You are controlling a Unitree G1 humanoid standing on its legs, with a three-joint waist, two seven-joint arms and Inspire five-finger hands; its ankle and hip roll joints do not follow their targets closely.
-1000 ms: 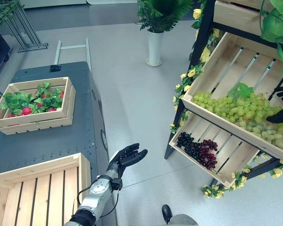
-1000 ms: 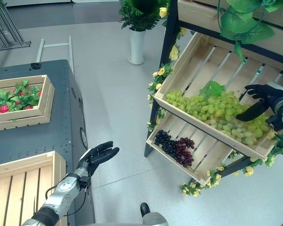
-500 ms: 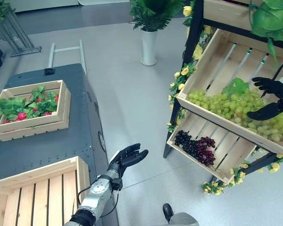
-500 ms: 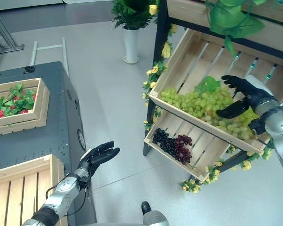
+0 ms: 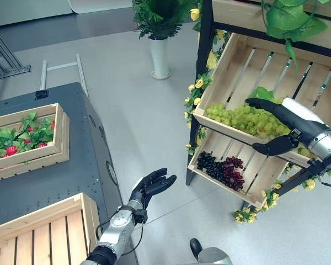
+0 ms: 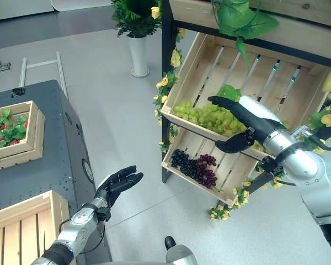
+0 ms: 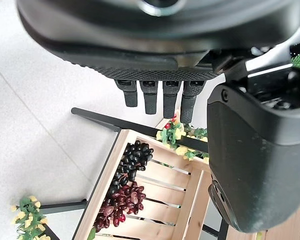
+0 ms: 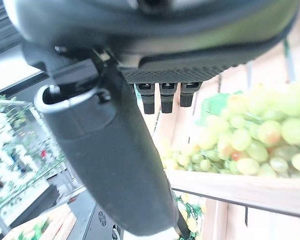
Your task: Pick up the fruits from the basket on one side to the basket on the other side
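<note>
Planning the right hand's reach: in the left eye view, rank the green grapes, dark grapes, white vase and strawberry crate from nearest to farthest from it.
1. Green grapes, upper crate, under the right hand.
2. Dark grapes, lower crate, just below.
3. White vase, on the floor beyond the shelf.
4. Strawberry crate, far left on the grey table.

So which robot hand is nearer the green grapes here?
The right robot hand: it hangs open just over the green grapes in the upper shelf crate. The left robot hand is open above the floor beside the dark cabinet, well away.
</note>
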